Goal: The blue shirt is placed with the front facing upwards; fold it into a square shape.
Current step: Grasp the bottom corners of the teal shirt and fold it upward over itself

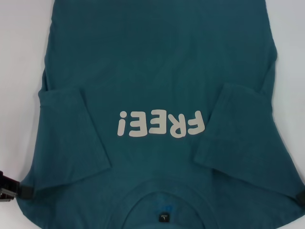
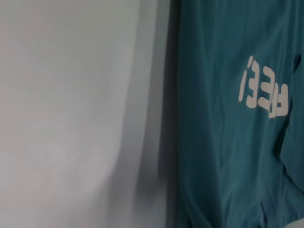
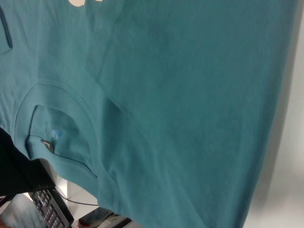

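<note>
— Shirt [image 1: 157,62]?
— Spread flat, front up, on the white table [image 2: 71,114]. Collar [image 1: 162,200] at the near edge, hem far off. Cream lettering [image 1: 161,124] on the chest, upside down from the head view. Small dark tag [image 1: 163,218] inside the neck.

— Sleeves?
— Both folded inward onto the body. Left sleeve [image 1: 71,138] lying over the left side, right sleeve [image 1: 238,138] over the right, lettering between them and uncovered.

— Left gripper [image 1: 12,188]?
— Low at the near left corner, just beside the shirt's shoulder edge. Only a dark part visible; clenched or released, cannot tell. Contact with the cloth, at its edge.

— Right gripper [image 1: 300,196]?
— Barely in view at the near right edge, by the other shoulder. State also impossible to tell.

— Wrist views?
— Left one: bare table beside the shirt's side edge, lettering farther in. Right one: collar, tag and a broad stretch of teal cloth, table along one side.
</note>
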